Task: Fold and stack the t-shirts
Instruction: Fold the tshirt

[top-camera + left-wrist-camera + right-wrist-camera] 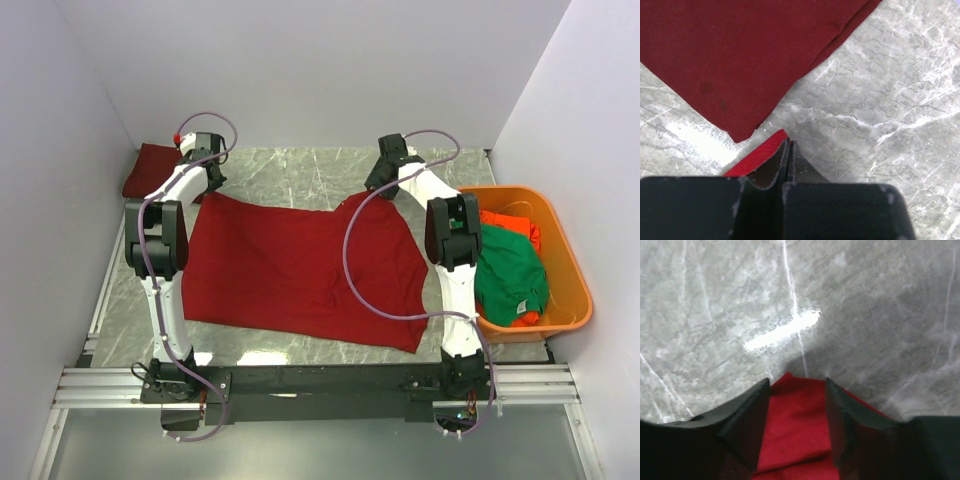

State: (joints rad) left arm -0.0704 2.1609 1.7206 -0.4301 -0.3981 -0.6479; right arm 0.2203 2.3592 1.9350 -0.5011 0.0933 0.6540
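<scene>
A large crimson t-shirt (300, 265) lies spread on the marble table (290, 175). My left gripper (205, 165) is at its far left corner. In the left wrist view the gripper (789, 142) is shut, with a strip of the red cloth (760, 155) at its tips. My right gripper (385, 175) is at the far right corner. In the right wrist view the gripper (797, 381) is open, with red cloth (800, 425) lying between the fingers. A folded crimson shirt (150, 170) lies at the back left and shows ahead of the left gripper (740, 60).
An orange plastic tub (570, 260) stands at the right edge, holding a green shirt (510, 275) and an orange-red shirt (510, 225). White walls close in the table at the left, back and right. Bare marble (840, 300) lies beyond the right gripper.
</scene>
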